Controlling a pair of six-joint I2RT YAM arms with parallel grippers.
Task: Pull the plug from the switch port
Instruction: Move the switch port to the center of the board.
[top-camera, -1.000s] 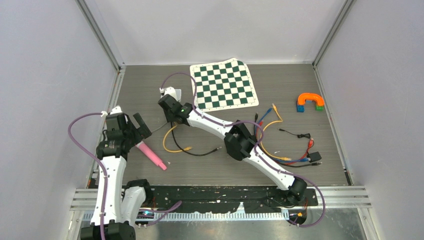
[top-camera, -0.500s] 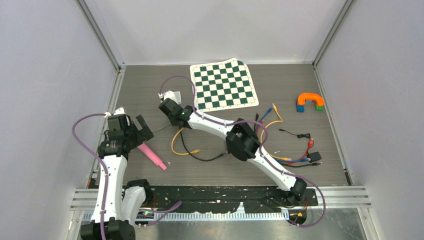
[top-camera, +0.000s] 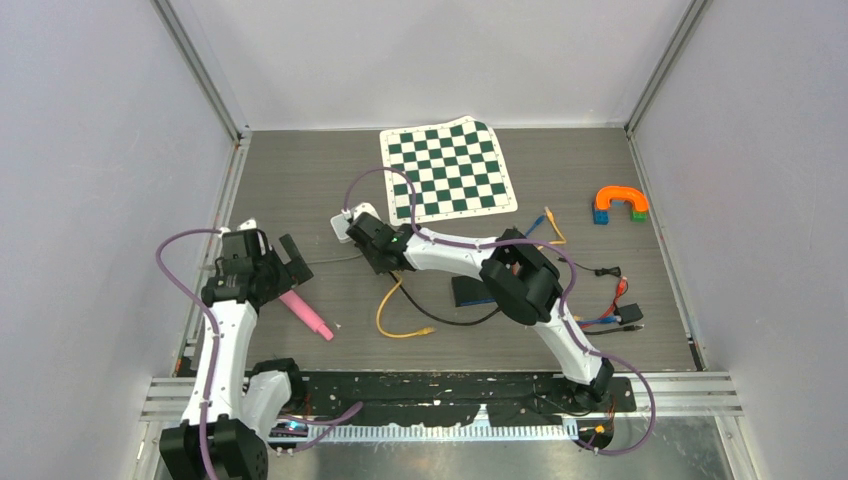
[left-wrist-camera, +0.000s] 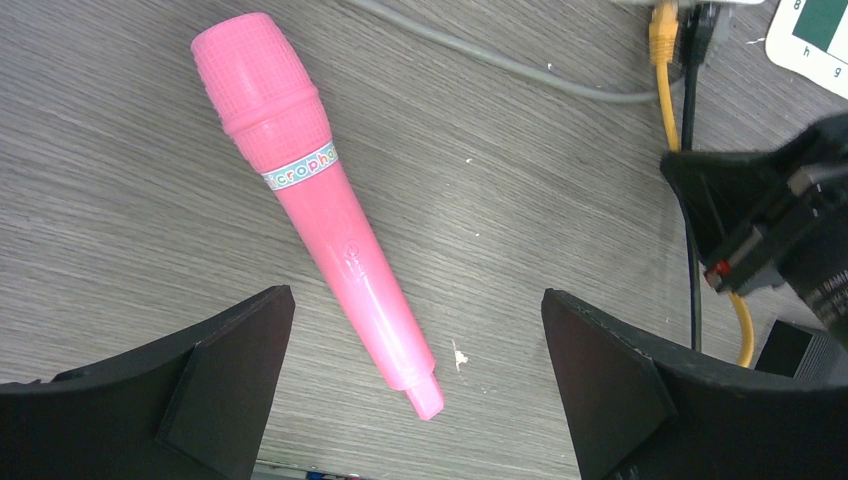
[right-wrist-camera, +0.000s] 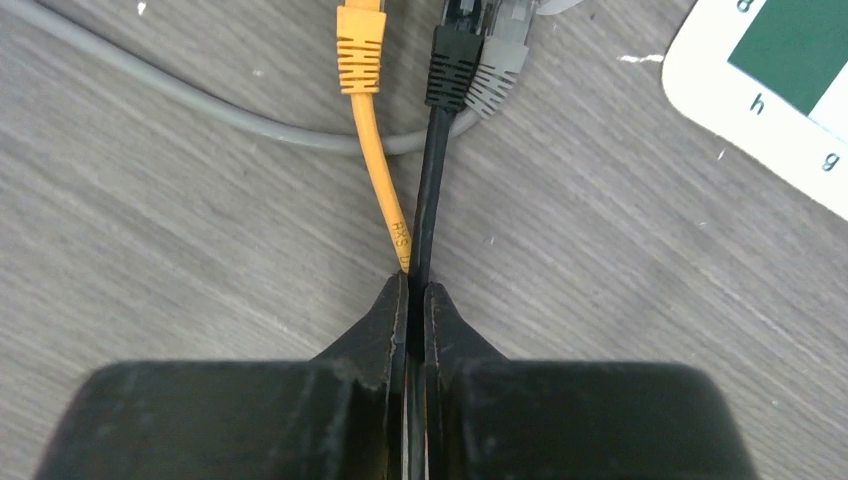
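The yellow cable (right-wrist-camera: 375, 150), black cable (right-wrist-camera: 432, 200) and grey cable (right-wrist-camera: 200, 105) are crowding the near side of the switch (top-camera: 345, 222), the right arm (top-camera: 460, 252) is stretching across the middle, and the pink microphone (left-wrist-camera: 330, 240) is lying at the left, leaving bare table (top-camera: 290, 180) open behind and between them.

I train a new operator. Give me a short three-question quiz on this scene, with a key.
1. True or false: the left gripper grips the pink microphone.
2. Which cable enters the shut right gripper? A grey, B black, C blue.
3. Fill in: beside the yellow plug and the black plug sits a ____ plug.
Key: 1 false, it hangs open; 2 B, the black cable; 3 grey.
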